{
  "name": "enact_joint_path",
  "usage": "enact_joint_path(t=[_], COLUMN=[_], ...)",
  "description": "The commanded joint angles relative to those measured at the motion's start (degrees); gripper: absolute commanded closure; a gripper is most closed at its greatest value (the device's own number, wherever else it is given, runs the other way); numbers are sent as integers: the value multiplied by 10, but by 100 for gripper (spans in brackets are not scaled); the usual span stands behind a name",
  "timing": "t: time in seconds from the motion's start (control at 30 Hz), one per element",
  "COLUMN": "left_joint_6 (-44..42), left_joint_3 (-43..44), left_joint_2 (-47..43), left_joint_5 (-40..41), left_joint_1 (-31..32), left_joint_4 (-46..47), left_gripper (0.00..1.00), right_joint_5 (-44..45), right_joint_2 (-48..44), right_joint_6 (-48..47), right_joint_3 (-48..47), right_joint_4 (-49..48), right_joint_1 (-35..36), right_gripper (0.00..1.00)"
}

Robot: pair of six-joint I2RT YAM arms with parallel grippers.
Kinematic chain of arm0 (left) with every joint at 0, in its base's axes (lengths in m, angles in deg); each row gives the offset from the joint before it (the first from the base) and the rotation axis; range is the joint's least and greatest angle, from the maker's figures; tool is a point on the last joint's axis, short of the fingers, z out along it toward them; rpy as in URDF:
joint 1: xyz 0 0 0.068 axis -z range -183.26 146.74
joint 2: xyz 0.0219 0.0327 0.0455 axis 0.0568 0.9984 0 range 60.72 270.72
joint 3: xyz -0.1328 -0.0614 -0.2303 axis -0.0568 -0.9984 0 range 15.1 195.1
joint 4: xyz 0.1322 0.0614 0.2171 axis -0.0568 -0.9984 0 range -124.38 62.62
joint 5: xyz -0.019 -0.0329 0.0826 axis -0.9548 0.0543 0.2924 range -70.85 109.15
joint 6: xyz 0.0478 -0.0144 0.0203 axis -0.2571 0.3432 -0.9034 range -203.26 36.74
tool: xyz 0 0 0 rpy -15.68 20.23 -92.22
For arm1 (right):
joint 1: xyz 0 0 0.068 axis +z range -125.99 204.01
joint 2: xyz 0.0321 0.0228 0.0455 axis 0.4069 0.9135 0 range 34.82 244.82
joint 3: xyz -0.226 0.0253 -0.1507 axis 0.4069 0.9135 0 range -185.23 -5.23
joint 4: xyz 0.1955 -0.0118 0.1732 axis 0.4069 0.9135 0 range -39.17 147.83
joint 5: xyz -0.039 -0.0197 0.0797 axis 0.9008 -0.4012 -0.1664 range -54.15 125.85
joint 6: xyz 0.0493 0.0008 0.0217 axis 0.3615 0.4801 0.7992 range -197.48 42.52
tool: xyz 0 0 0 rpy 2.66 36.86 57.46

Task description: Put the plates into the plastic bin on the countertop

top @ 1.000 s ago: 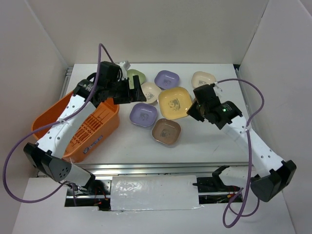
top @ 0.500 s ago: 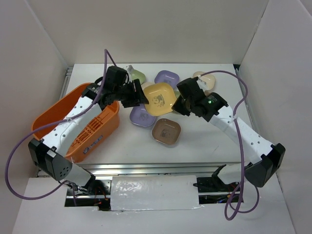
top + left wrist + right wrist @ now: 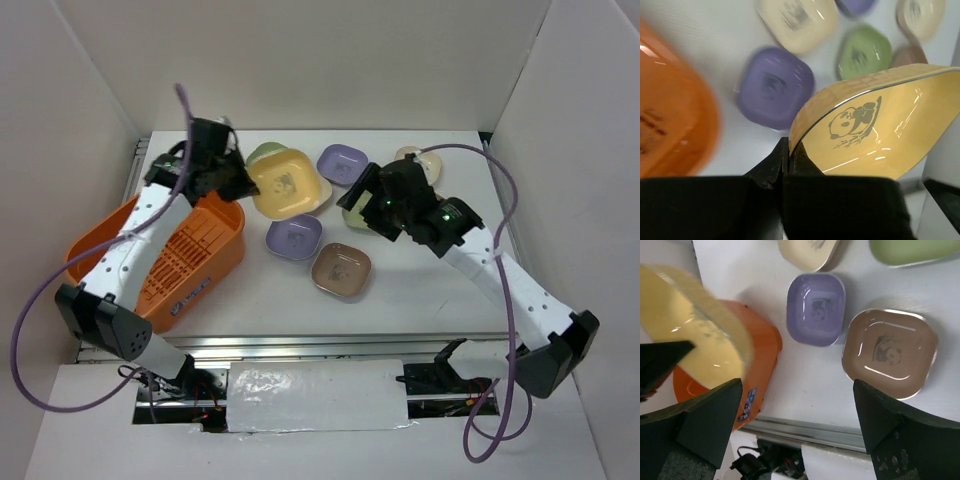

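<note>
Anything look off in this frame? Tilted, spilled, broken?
Only the yellow plate: it is off the countertop and steeply tilted, pinched at its rim by the left gripper near the plastic bin. The right gripper is open and holds nothing. The other plates lie flat; no spill or damage shows.

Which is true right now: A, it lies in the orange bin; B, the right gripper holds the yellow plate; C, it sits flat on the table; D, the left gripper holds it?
D: the left gripper is shut on the yellow plate at its rim, and the right gripper stands open.
</note>
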Motion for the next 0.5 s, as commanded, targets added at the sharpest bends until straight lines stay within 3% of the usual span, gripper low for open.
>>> enact_joint_path(t=[0.0, 0.2, 0.37, 0.47], left_joint_6=[10, 11, -10, -18], left_joint_3=[16, -56, -174, -193], left_joint_2=[-91, -133, -115, -85], left_joint_5=[67, 126, 34, 18], left_joint_1=[-85, -208, -311, -330], left_joint_4=[-12, -57, -6, 13], left_gripper=[100, 100, 100, 100], right_joint_5=[16, -31, -77, -85], right_joint_2=[-59, -60, -55, -34], right_joint_6=[-24, -77, -124, -144], right_joint_3=[30, 122, 188, 199], right_joint_4=[-31, -6, -45, -51], right_joint_1=[-36, -117, -163, -186], right_gripper=[0, 0, 0, 0])
